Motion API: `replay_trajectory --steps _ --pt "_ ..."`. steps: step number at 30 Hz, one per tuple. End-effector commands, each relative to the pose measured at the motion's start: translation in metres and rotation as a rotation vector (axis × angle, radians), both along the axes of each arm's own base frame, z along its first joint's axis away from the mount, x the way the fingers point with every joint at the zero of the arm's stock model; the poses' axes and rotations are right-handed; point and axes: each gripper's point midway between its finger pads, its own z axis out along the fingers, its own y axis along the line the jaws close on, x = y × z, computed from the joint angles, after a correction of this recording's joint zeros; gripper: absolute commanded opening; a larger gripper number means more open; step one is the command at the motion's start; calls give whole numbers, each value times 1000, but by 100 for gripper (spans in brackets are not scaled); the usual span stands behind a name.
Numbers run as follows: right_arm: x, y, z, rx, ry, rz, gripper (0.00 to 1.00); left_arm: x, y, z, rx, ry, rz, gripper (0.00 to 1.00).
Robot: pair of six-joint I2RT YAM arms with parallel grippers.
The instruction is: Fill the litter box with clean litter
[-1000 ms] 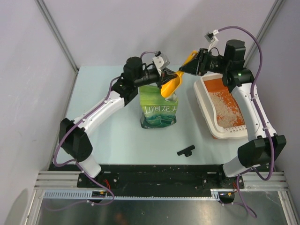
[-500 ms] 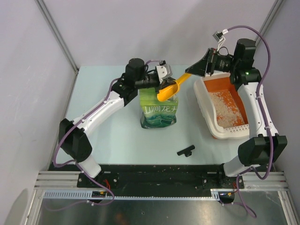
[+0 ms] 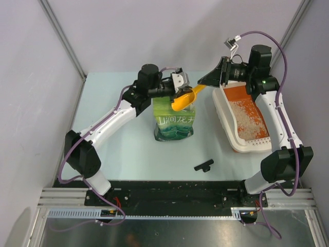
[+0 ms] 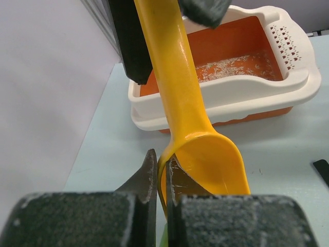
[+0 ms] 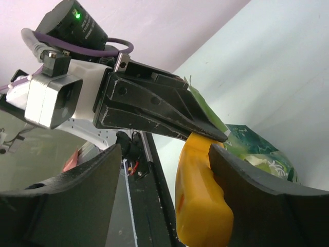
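The orange scoop [image 3: 186, 98] hangs above the green litter bag [image 3: 175, 121]. My left gripper [image 3: 179, 92] is shut on the wall of its bowl, and the left wrist view shows that wall pinched between the jaws [image 4: 160, 170]. My right gripper [image 3: 206, 81] is open around the scoop's handle [image 5: 200, 206]. One finger [image 5: 247, 180] lies against the handle and the other stands well off it. To the right sits the white litter box [image 3: 222, 110] with its orange inside. Clean litter [image 3: 247, 121] covers its floor thinly.
A small black clip [image 3: 203, 165] lies on the table in front of the bag. The grey side walls stand close on the left and right. The litter box's slotted end [image 4: 288, 41] lies at its far right in the left wrist view.
My right gripper let go of the scoop's handle, opened and drew back right, then returned to the handle. The left gripper has lowered the scoop flatter over the bag.
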Motion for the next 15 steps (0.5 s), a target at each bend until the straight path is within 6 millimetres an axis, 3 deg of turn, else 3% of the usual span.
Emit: replay_trajectory --steps 1,15 --pt "4 0 -1 -6 -2 -22 71 -4 0 47 -55 -117 -8 0" --pt "9 0 -16 -46 15 -54 47 0 -3 44 -45 -133 11 0"
